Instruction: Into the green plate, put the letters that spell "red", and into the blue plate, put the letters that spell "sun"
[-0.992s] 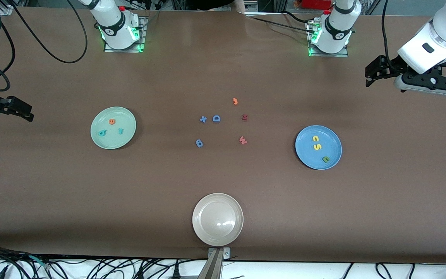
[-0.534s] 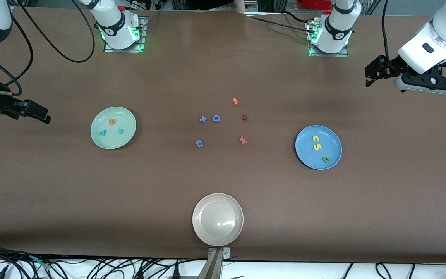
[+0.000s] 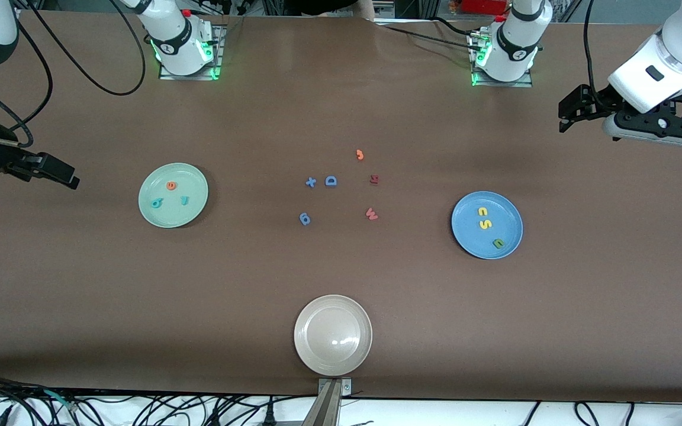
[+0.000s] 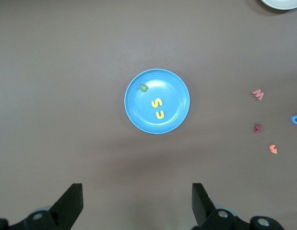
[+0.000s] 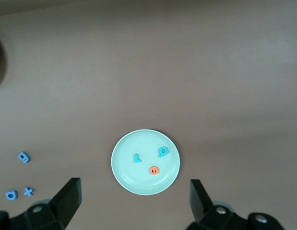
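Green plate (image 3: 173, 195) sits on the brown bench (image 3: 341, 284) toward the right arm's end, with all three "red" letters in it: orange "e" (image 3: 171, 185), teal "r" (image 3: 185, 200), teal "d" (image 3: 157, 203), none touching. Blue plate (image 3: 486, 225) sits toward the left arm's end and holds yellow "u" (image 3: 483, 211), yellow "s" (image 3: 485, 224) and olive "n" (image 3: 498, 242). Between the plates lie spare pieces on the bench: blue "D" (image 3: 331, 181), blue plus (image 3: 311, 182), blue "6" (image 3: 305, 219), red "W" (image 3: 371, 213), dark red "N" (image 3: 374, 178), a small orange piece (image 3: 360, 155). Beige-white plate (image 3: 333, 335) is nearest the front camera. Left pincer (image 4: 137, 203) is released, empty, up over bare bench near the blue plate. Right pincer (image 5: 135, 200) is released, empty, over bare bench beside the green plate.
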Controlling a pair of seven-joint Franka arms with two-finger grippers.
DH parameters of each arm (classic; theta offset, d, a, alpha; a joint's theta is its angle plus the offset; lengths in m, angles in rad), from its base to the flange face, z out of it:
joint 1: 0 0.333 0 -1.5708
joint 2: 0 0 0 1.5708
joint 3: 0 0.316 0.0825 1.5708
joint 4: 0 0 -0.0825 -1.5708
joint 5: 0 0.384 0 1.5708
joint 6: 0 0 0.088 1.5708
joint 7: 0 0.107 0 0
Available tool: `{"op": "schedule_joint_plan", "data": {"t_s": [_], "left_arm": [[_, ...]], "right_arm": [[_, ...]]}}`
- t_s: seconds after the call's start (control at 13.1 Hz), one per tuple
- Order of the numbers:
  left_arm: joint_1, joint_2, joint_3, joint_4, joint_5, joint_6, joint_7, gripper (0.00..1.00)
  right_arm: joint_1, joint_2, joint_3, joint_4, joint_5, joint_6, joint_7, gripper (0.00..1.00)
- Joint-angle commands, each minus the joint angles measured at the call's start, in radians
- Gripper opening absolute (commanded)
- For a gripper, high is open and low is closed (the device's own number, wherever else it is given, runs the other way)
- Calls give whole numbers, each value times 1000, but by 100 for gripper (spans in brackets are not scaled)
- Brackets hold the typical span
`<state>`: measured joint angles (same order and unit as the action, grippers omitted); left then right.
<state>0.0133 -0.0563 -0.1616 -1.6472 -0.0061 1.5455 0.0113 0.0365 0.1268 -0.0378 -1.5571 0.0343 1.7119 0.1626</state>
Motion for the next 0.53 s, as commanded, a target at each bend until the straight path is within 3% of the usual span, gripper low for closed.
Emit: {"op": "schedule_joint_plan", "data": {"t_s": [0.0,0.46], "left_arm": [[5,4,-3,15,-29,-16,-1,100],[5,4,-3,15,-29,-16,1,100]], "right_arm": [[-18,-23,18,-18,21,0,17,100],[-17,-21,18,-15,16,0,6,100]]}}
